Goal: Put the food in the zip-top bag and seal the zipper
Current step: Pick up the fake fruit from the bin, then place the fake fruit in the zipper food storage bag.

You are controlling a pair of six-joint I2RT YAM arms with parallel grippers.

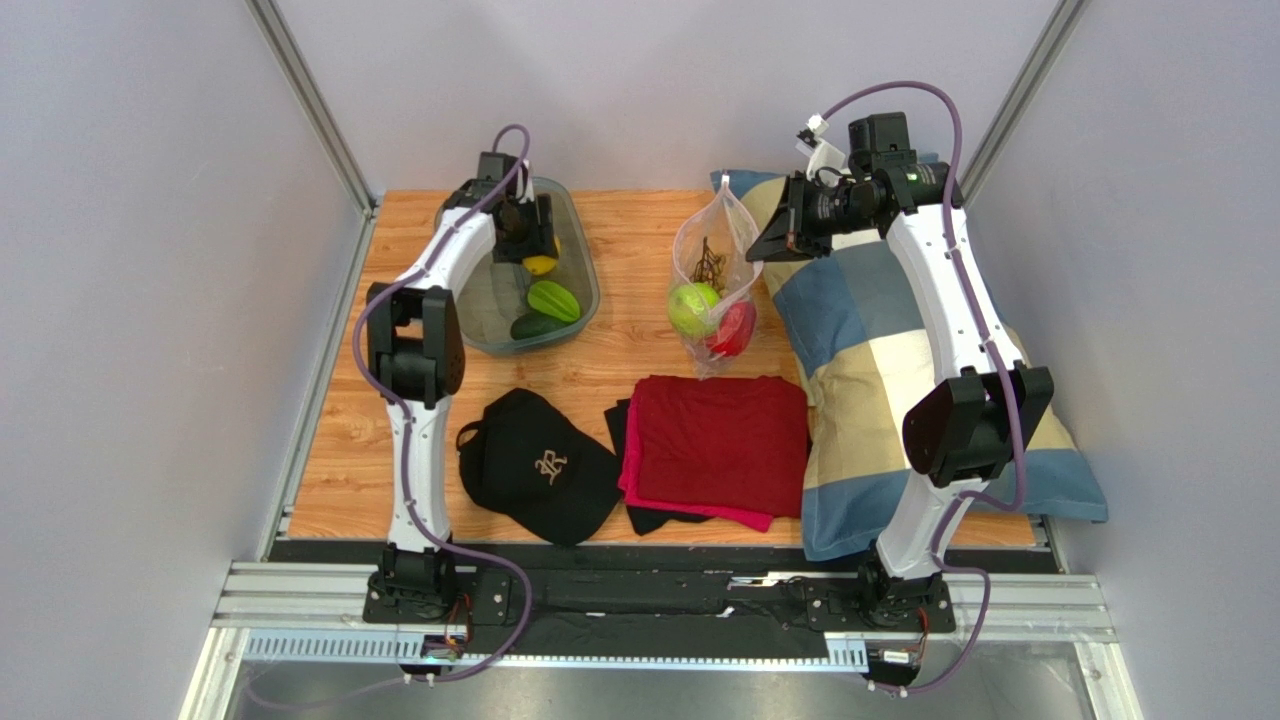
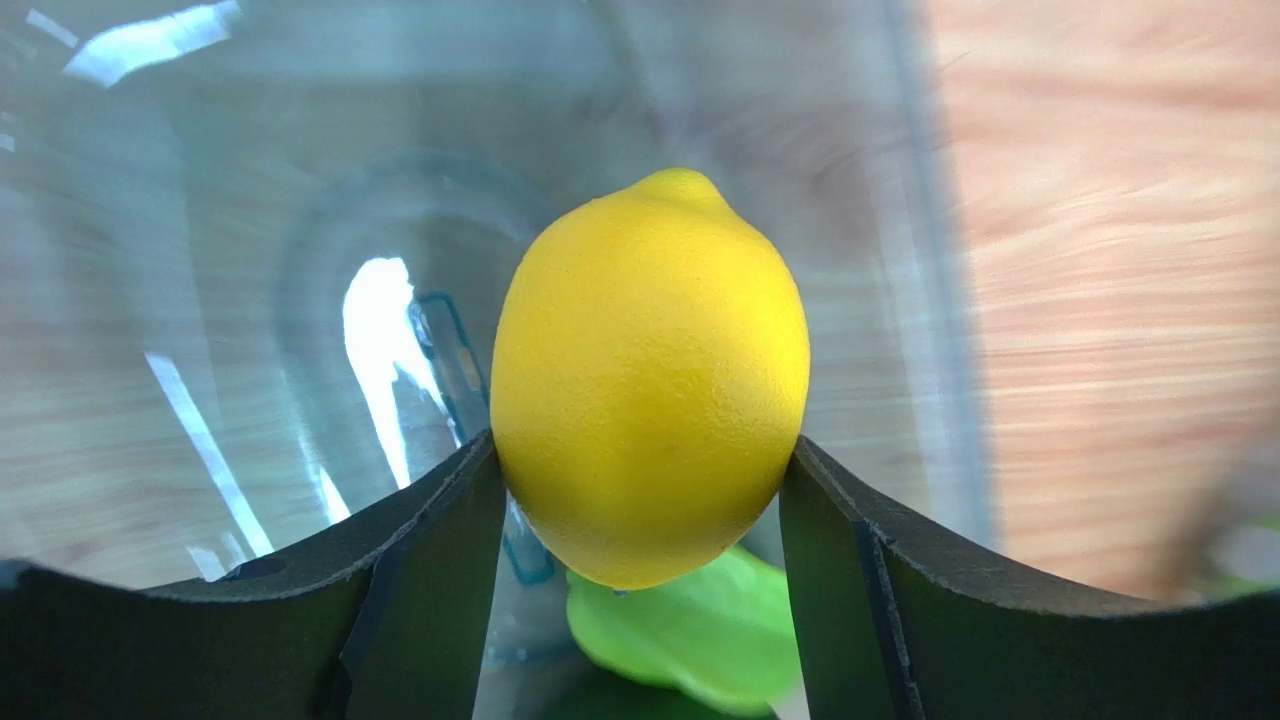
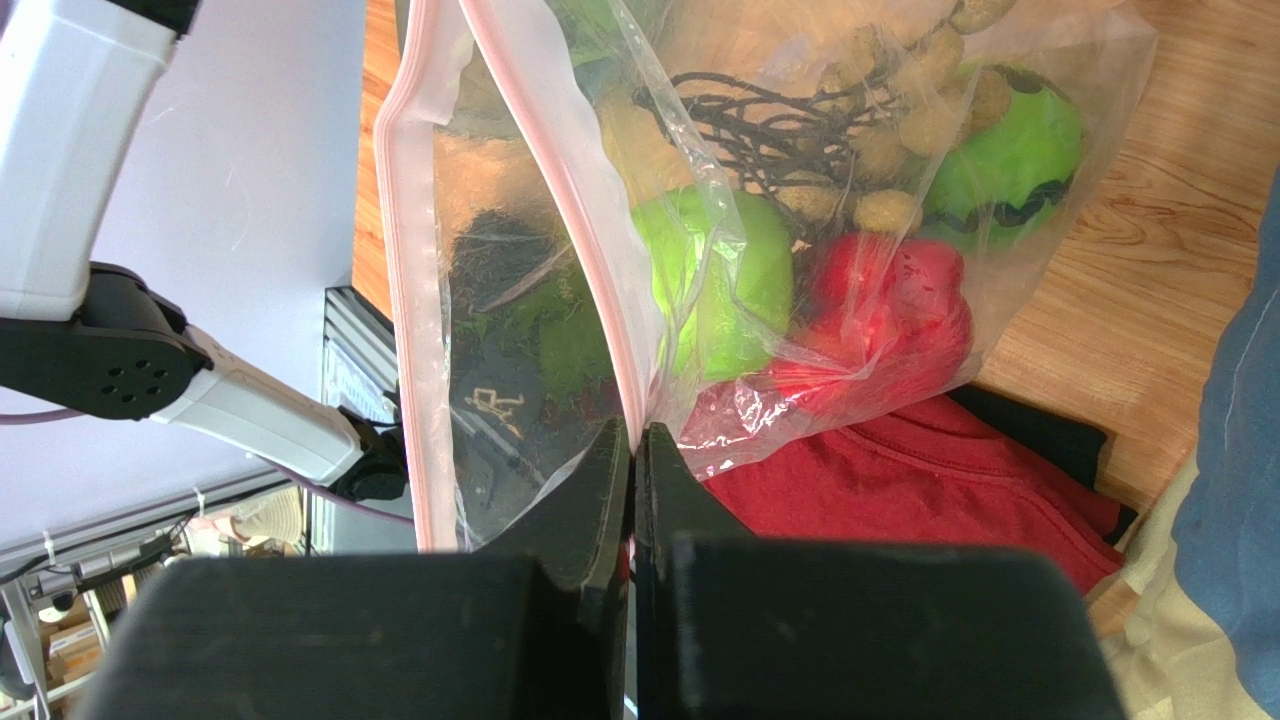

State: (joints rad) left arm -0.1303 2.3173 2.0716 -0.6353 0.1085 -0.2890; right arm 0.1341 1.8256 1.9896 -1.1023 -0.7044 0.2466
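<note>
Lemon (image 2: 649, 375) over tray (image 2: 181, 300), pinched by left gripper (image 2: 646, 510) | bag (image 1: 714, 248) right of tray, mouth edge pinched by right gripper (image 3: 633, 450) | apple (image 1: 693, 308), pepper (image 1: 733, 327) bagged

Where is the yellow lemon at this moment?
In the top view the lemon is far left, between the jaws of the left gripper over the grey-green tray, just beyond the star fruit.
</note>
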